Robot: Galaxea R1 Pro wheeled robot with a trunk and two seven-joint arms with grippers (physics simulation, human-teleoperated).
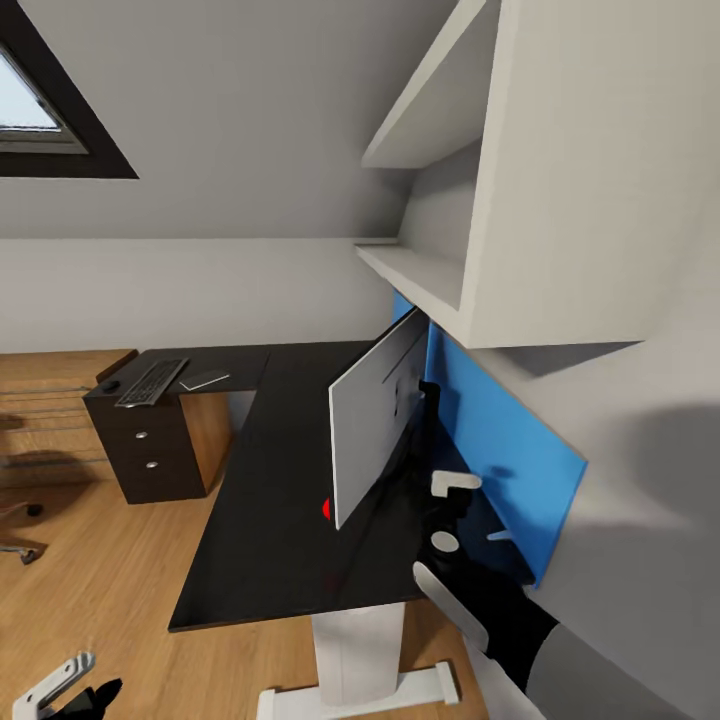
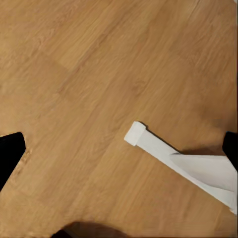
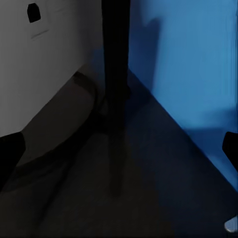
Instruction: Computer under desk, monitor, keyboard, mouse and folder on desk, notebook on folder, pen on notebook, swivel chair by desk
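Monitor (image 1: 375,425): on the desk (image 1: 270,520), white back toward me, by its blue panel.
Keyboard (image 1: 151,382): far end of desk, well apart from monitor; mouse (image 1: 110,385) just beside it.
Grey sheet (image 1: 205,380): beside keyboard, possibly the notebook.
Left: chair.
My right pincer (image 1: 452,510): behind monitor, fingers apart, holding nothing.
My left pincer (image 1: 60,685): over the floor, open, empty.

Attic rm: sloped grey ceiling (image 1: 230,110) w/ dark-framed skylight (image 1: 40,110) upper left. Low pale wall (image 1: 180,290) below. Wood plank floor (image 1: 110,590), warm tone. White open shelving (image 1: 480,200) on right wall; soft, even light
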